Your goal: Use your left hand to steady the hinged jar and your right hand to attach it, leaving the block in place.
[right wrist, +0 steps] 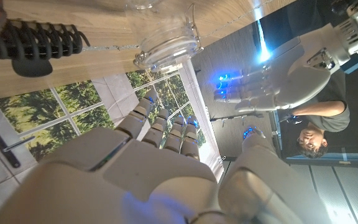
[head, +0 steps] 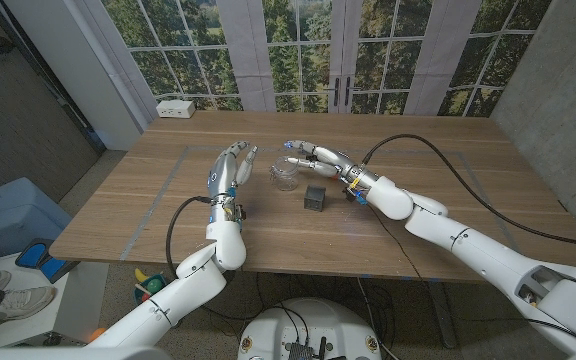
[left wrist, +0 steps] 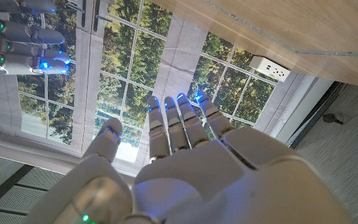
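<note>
Task judged barely begun. Jar seen at frame centre, block just right of it, untouched. Left hand open, nothing held, left of jar. Right hand spread above jar, empty. Steadying and attaching remain.

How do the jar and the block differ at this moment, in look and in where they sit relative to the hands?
The jar is clear glass, rounded and taller; the block is dark, opaque and squat. The jar stands between the left hand and the right hand, whose fingers reach over it; the block sits nearer the robot, beside the right wrist. Both rest on the wooden table, ungrasped.
</note>
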